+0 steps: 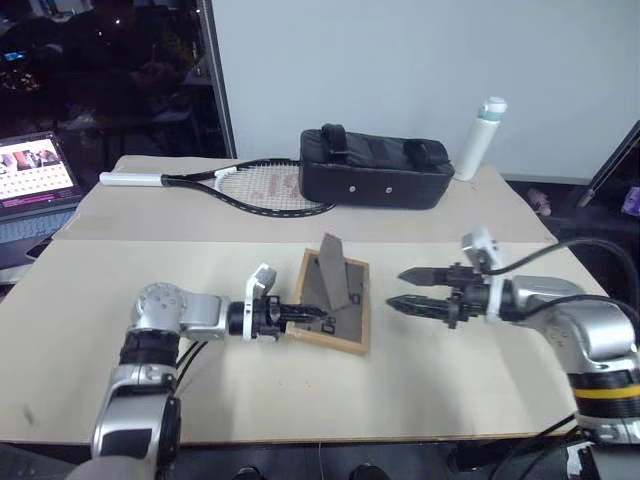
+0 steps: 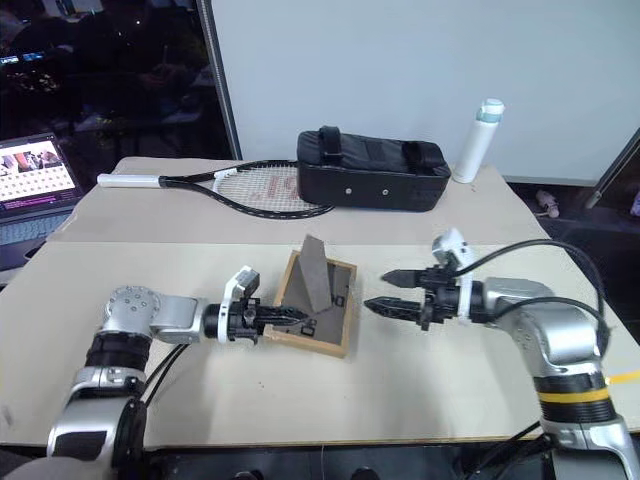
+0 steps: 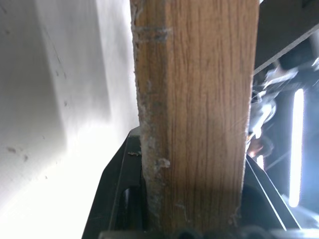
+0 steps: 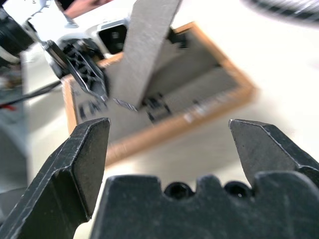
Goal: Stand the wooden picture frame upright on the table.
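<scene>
Worktop first: my wooden picture frame sits mid-surface, back up, its near-left edge apparently tilted off the surface, stand folded out. I have my left claw pinching the frame's left rail; my right claw hangs just beside it, spread wide, holding nothing. I judge it light, rigid, with a fragile front; I'd grip the wooden rail, not the stand.

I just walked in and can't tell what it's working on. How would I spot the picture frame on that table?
Look at the near panel of the big beige table, midway between the two arms. The wooden picture frame lies there back-up, the left gripper clamped on its edge. Its light-wood rim, dark back and raised grey stand set it apart from the black bag and racket behind.
</scene>
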`<state>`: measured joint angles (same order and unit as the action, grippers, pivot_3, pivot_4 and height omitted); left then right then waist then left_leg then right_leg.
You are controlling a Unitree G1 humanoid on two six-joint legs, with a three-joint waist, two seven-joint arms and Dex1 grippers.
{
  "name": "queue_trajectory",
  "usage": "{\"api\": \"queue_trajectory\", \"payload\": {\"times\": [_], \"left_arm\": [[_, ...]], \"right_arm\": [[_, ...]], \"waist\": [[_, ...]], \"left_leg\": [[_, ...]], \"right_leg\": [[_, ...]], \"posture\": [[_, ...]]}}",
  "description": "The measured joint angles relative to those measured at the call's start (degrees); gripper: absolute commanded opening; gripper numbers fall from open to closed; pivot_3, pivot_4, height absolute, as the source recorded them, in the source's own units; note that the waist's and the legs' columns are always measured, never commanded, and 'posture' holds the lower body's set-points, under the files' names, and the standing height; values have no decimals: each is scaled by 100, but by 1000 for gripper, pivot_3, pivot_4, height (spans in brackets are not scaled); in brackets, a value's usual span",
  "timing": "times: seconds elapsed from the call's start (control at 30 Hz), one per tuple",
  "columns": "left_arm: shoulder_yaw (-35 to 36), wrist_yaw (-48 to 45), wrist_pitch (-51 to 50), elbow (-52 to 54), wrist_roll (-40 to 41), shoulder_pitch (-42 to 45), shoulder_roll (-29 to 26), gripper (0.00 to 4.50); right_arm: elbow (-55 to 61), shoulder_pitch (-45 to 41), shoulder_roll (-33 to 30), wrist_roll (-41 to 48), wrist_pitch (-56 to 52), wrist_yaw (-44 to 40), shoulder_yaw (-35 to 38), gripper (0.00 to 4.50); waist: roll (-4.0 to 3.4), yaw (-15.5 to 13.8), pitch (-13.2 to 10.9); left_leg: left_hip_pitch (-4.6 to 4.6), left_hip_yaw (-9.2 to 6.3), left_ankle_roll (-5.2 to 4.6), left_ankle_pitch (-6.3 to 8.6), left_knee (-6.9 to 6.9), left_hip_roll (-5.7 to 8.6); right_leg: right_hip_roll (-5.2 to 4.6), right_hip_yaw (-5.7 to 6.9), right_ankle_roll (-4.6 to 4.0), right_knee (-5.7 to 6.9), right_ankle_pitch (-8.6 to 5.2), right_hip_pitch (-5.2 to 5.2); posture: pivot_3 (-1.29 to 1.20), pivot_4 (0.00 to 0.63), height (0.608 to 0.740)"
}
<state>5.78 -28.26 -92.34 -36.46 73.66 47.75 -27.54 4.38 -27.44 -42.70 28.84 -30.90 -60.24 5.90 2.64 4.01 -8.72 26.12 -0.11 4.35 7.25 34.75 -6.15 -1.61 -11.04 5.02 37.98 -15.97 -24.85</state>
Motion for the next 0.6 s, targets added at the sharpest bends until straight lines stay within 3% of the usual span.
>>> {"api": "queue_trajectory", "payload": {"times": [0.07,0.27,0.4,0.6], "left_arm": [[-575,-404,-4,-339,269,217,-177,1136],[-1282,-1012,-5,-715,370,533,-161,1136],[-1313,-1211,-4,-671,132,602,-124,1136],[-1894,-1614,1,-580,225,628,-219,1136]], "right_arm": [[-271,180,-13,-1013,1576,373,-98,4436],[-1278,517,179,-3712,5564,1874,-1028,4436],[-1779,514,245,-4795,6645,2926,-1222,4436],[-1848,313,380,-6175,7540,4595,-1224,4436]], "waist": [[0,-6,0],[-6,-6,-6],[-5,-14,-7],[-6,-13,-7]], "left_leg": [[5,0,2,-1,0,0],[12,0,10,-7,-6,2],[14,0,19,-13,-6,3],[14,-4,20,-14,-3,2]], "right_leg": [[0,2,0,2,0,-9],[0,2,-1,5,0,-20],[-1,2,-3,8,1,-19],[0,2,-3,14,1,-17]], "posture": [[0,150,696],[0,150,696],[0,150,696],[0,150,696]]}}
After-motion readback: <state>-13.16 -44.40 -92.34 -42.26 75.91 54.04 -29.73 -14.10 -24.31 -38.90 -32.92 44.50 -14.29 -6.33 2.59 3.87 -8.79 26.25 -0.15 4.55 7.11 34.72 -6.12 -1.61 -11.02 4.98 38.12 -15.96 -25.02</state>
